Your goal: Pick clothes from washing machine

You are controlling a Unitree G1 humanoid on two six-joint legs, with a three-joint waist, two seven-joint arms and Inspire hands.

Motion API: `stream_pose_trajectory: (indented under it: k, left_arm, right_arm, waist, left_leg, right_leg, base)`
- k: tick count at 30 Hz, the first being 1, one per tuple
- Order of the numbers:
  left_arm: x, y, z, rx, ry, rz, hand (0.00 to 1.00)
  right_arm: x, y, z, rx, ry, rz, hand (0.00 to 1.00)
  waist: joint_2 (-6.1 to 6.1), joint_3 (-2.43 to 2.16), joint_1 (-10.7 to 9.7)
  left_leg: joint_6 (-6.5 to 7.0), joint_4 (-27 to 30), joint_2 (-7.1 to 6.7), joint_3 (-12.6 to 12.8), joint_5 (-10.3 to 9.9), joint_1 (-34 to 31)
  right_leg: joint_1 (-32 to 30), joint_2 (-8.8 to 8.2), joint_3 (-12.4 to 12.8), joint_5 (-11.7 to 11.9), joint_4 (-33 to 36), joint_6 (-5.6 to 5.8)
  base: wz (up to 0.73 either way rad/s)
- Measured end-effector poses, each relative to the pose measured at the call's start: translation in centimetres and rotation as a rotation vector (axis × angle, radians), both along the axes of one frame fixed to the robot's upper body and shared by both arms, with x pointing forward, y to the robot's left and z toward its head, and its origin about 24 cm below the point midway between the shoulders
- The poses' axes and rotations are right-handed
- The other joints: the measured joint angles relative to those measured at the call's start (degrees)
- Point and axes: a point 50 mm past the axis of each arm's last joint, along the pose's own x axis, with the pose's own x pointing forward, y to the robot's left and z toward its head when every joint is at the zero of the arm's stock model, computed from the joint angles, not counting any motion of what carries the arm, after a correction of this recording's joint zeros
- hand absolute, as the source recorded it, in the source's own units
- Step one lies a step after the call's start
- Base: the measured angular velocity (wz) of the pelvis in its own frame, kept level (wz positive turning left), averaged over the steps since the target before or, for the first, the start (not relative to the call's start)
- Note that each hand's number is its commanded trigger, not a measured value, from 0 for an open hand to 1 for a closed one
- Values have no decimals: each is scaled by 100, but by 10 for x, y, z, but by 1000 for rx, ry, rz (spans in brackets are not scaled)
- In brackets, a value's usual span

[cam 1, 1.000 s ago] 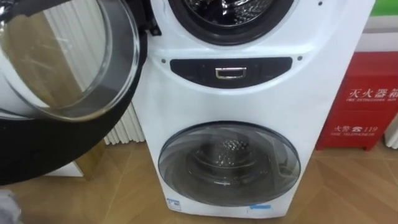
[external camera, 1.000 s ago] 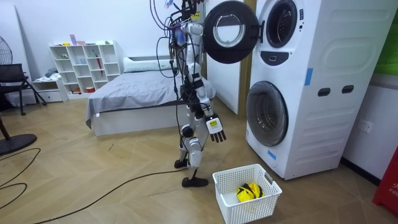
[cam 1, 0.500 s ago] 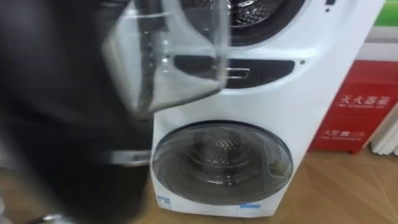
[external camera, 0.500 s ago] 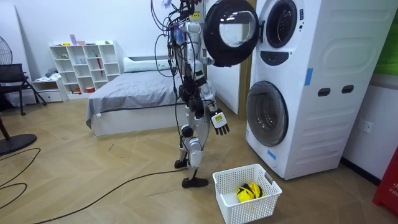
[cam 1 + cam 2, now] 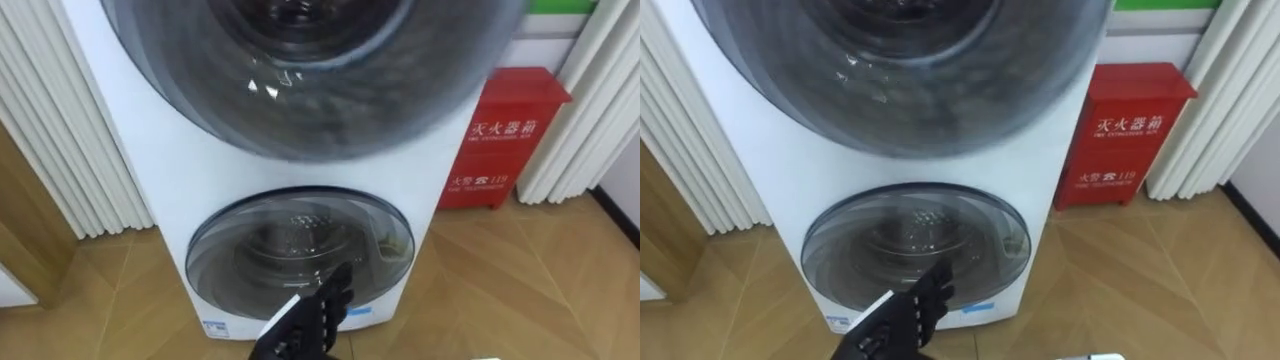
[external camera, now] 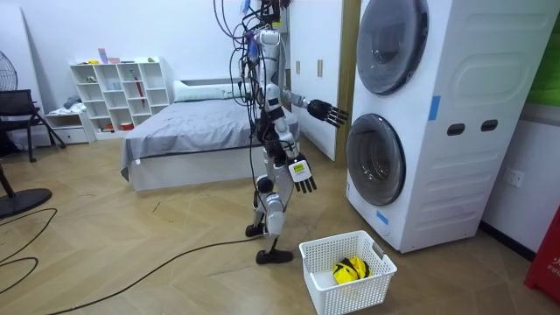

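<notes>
Both robot hands carried nothing. In the room view the robot stood at centre frame, facing right. The right robot hand [image 6: 302,172] hung beside the hip, fingers relaxed and released. The left robot hand [image 6: 329,112] was extended forward, fingers straight and holding nothing, stopping short of the washing machine [image 6: 455,105]. In the eye views it appeared at lower centre, in front of the lower door [image 5: 300,250].

At lower centre of the room view, the white basket [image 6: 325,293] stood on the floor near the machine. A yellow-and-black garment [image 6: 350,269] lay inside it, the one piece of clothing visible.

At upper right, the upper door [image 6: 391,44] was still swinging shut over the drum. One second before, it had stood swung out toward the robot.

Judgement: with the door closing and a garment in the basket, removal appeared complete. The drum could not be reached again once the door was shut.

A red cabinet [image 5: 508,140] stood at the right of the eye views.
</notes>
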Motion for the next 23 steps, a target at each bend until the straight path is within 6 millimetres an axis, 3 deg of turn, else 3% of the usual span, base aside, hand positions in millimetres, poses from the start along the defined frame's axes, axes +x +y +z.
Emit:
stream_pose_trajectory:
  k: [8,14,16,19,20,22,23]
  left_arm:
    - [-4,10,-17,42,66,23,0]
    - [-23,38,-64,263,202,122,0]
    - [-42,60,-89,391,308,179,0]
    - [-102,116,-126,593,583,393,0]
    - [-113,126,-129,618,633,443,0]
    - [-164,161,-135,738,809,610,0]
    - [-176,169,-135,770,846,643,0]
  right_arm:
    - [-2,0,0,1,4,-5,0]
    - [-4,0,-1,1,11,-10,0]
    - [-9,-1,-2,5,26,-29,0]
    - [-22,-6,-4,21,55,-127,0]
    - [-25,-7,-5,25,61,-151,0]
    - [-35,-10,-6,35,88,-209,0]
    - [-37,-11,-6,37,92,-216,0]
  waist:
    - [-2,3,47]
    - [-23,21,252]
    - [-55,30,288]
    - [-46,7,437]
    - [-18,16,469]
    - [-38,-18,507]
    - [-24,-11,545]
  left_leg:
    - [0,-40,4,35,0,109]
    - [-1,-104,23,128,-1,199]
    - [-22,-114,45,146,-14,257]
    - [-62,-192,83,157,-42,326]
    - [-67,-203,89,160,-45,337]
    - [-88,-237,116,172,-60,394]
    - [-94,-249,127,181,-64,416]
  right_leg:
    - [80,4,21,0,1,0]
    - [105,33,98,12,1,-19]
    - [182,58,115,14,-16,-22]
    - [179,109,118,22,-42,-37]
    - [189,117,121,23,-56,-39]
    - [206,153,139,28,-93,-46]
    - [219,167,143,31,-95,-50]
  base:
    - [-1]
    - [-8]
    - [-6]
    - [-3]
    - [-4]
    - [-4]
    - [0]
